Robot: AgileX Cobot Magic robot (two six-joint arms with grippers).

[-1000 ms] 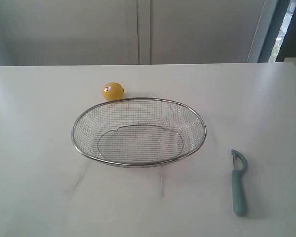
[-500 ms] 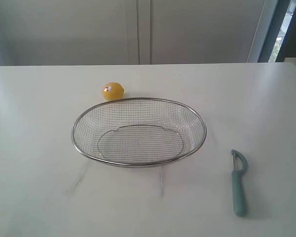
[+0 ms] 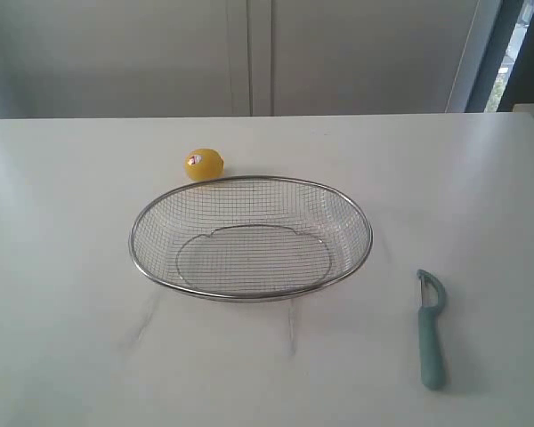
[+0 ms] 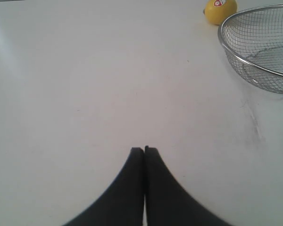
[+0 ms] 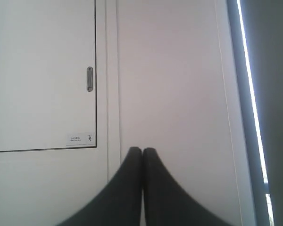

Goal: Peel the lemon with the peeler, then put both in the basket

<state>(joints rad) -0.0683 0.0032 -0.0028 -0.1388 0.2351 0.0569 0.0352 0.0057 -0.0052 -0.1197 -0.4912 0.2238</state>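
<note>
In the exterior view you see the small round yellow lemon (image 3: 203,165) on the white counter (image 3: 62,267), just beside the far rim of the large oval basket of silver wire mesh (image 3: 249,294), which holds nothing. The slim peeler with the teal-blue handle (image 3: 430,331) lies flat to the right of the basket, apart from it. No arm shows here, so I judge that the peeling is not yet begun. The layout probably gives one thing to each arm.

In the left wrist view, the left claw (image 4: 144,149) is closed, finger against finger, and holds nothing. The lemon (image 4: 220,9) is well apart from it, and only bare counter lies between. The basket (image 4: 249,61) rim is close beside the lemon, so you should approach with care.

In the right wrist view, the right claw (image 5: 142,149) is also closed and empty. It faces a pale wall panel with a small handle (image 5: 89,78), not the counter, so the peeler is not visible there.
</note>
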